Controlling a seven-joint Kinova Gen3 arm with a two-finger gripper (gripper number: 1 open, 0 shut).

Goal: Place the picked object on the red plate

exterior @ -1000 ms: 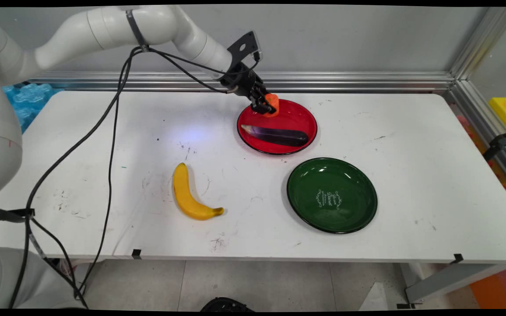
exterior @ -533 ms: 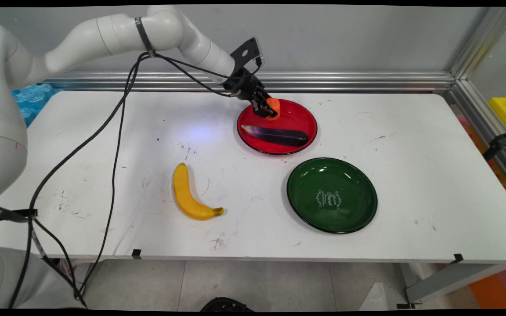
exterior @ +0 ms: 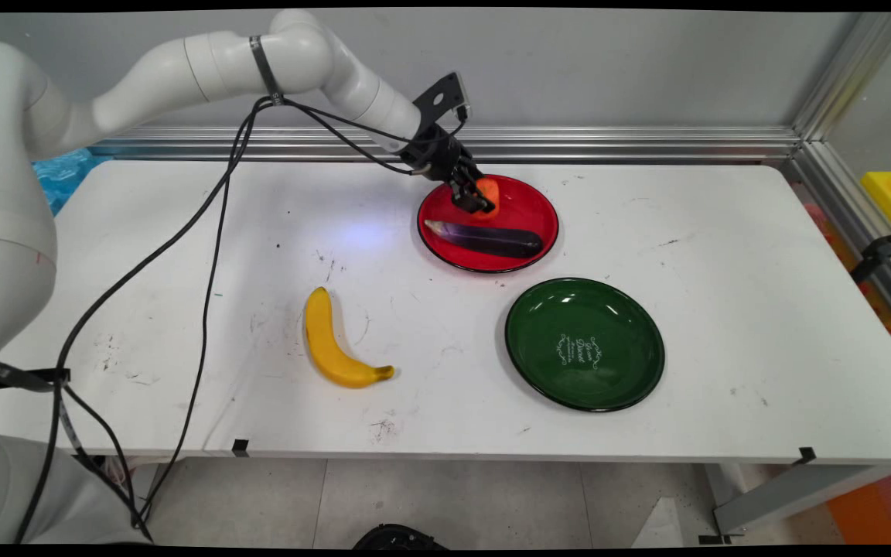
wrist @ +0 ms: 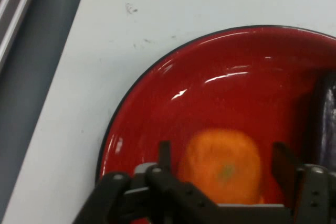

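Main view overlooks whole table [exterior: 724,232]; hand view closes on red plate [wrist: 157,114].

Orange [exterior: 489,193] behind eggplant [exterior: 486,237] on plate [exterior: 527,259]

Gripper [wrist: 223,169] low over the far part of the red plate [exterior: 527,203], fingers [wrist: 165,157] standing apart on either side of an orange [wrist: 226,167], a gap showing on each side. Obstacle just on its near side: an eggplant [exterior: 486,238] lying across the plate; behind it, bare table [exterior: 724,255] up to the aluminium rail [exterior: 608,143]. Well apart toward the near edge: green plate [exterior: 631,371] and banana [exterior: 329,344], with open tabletop between them.
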